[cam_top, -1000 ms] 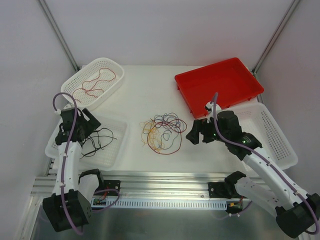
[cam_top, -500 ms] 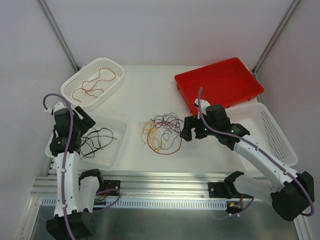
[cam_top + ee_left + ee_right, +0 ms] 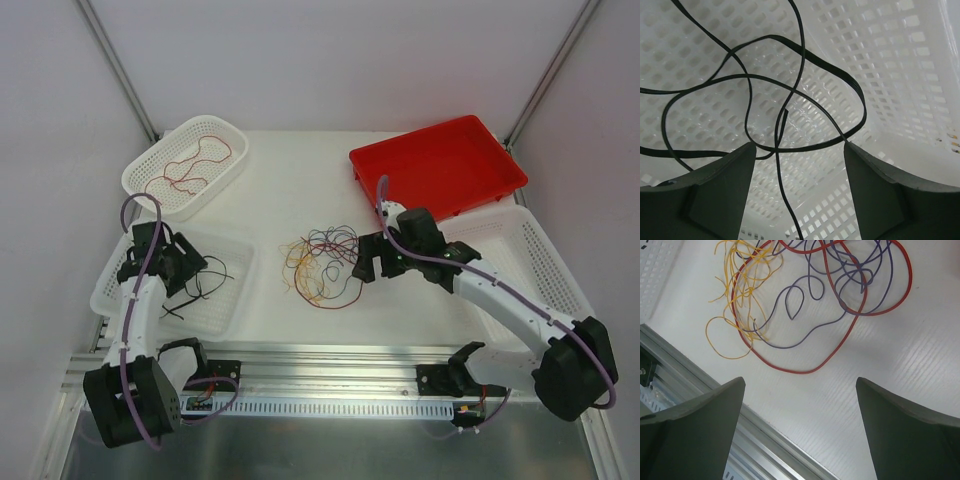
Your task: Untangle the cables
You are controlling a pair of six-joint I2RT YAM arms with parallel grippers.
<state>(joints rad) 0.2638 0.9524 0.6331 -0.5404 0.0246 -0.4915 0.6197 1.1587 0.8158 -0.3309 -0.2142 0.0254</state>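
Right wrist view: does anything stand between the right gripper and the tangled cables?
Nothing visible does. The right gripper is open, and only bare table lies between it and the tangled cables.

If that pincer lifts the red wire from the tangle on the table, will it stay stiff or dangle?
Probably dangle: the red wire lies in loose, soft loops. It looks very thin, so presumably light. It crosses the purple wire and yellow wire repeatedly, so lifting it may drag them along.
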